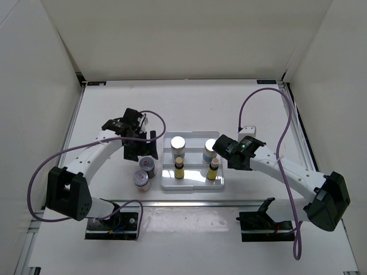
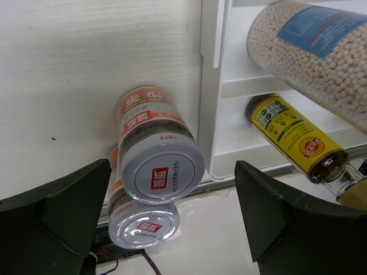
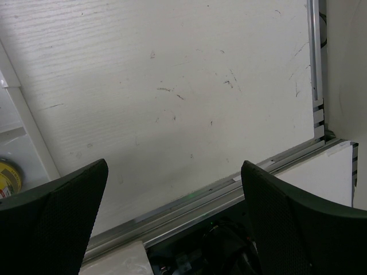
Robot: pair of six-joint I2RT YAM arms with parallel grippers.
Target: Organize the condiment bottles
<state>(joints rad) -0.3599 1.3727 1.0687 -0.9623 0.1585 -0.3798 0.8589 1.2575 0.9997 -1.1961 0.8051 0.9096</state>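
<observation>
Top external view: the white tray [image 1: 195,185] is sitting mid-table [image 1: 114,109], and 4 of the 6 condiment bottles are standing in it. The back-left jar [image 1: 178,142] and back-right jar [image 1: 209,150] are occupying the rear step. The left yellow bottle [image 1: 179,168] and right yellow bottle [image 1: 213,169] are lining up in front of them, so the tray seems to be sorting the bottles by kind. The farther loose jar [image 1: 147,165] and nearer loose jar [image 1: 142,179] are standing on the table just beside the tray's left edge, close together and not yet organized. The left gripper [image 1: 142,152] is hovering above them with its jaws apart, probably lining up a pick. The right gripper [image 1: 228,156] is hanging at the tray's right side, partly covering the back-right jar, jaws apart and carrying nothing.

Left wrist view: the fingers [image 2: 57,217] are spreading wide around the farther loose jar. Its shiny silver lid is showing a red square label, above a white and orange-red body. The nearer loose jar is peeking out right below it. A bead-filled, blue-labelled jar and a yellow, dark-necked bottle are showing inside the tray.

Right wrist view: the fingers [image 3: 51,217] are standing apart over bare table. The tray's edge and a sliver of yellow label are showing at the left.
</observation>
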